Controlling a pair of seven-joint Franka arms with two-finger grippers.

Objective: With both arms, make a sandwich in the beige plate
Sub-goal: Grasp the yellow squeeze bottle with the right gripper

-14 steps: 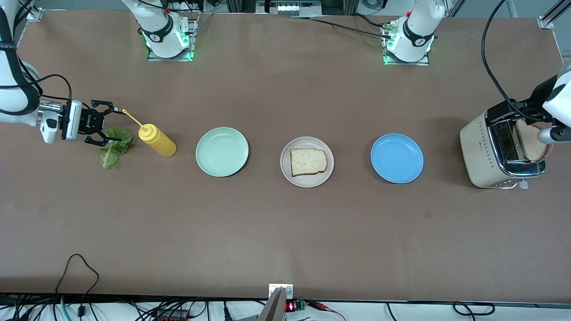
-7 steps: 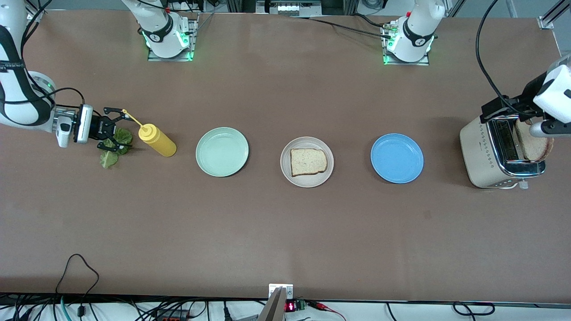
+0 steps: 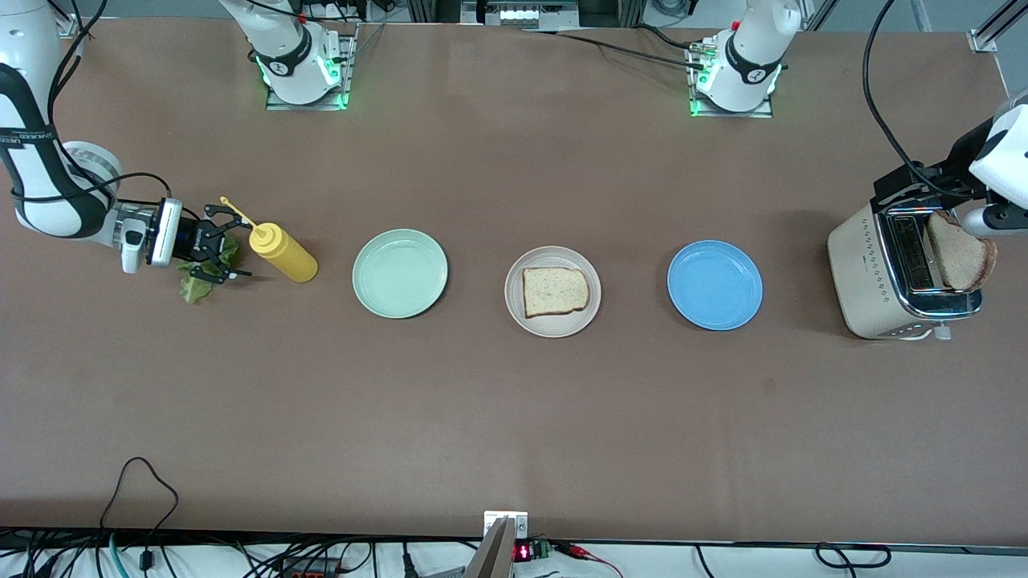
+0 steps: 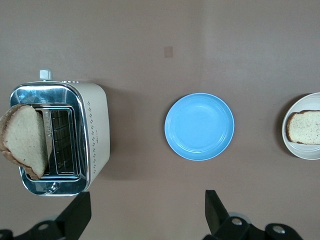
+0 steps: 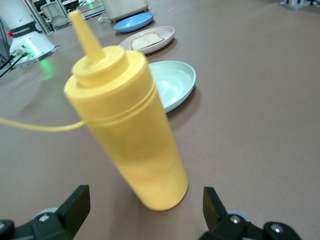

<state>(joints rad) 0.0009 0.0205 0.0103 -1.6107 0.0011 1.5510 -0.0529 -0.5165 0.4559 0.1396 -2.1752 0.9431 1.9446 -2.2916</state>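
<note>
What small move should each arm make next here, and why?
Probably: the right gripper, open over the lettuce leaf beside the yellow bottle, moves forward and closes on the bottle. The beige plate holds only one bread slice. The left gripper, open, hangs above the toaster with the second slice.

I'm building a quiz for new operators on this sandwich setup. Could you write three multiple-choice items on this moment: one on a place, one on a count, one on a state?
1. Where is the second bread slice?
A. on the blue plate
B. in the toaster
C. on the table

2. How many plates are there?
A. two
B. three
C. four

3. The right gripper is
A. open over the lettuce
B. shut on the bottle
C. holding bread

Key: 1 B, it stands in the toaster slot. 2 B, mint green plate, beige plate, blue plate. 3 A, its fingers are spread above the lettuce leaf, beside the yellow bottle.
</note>
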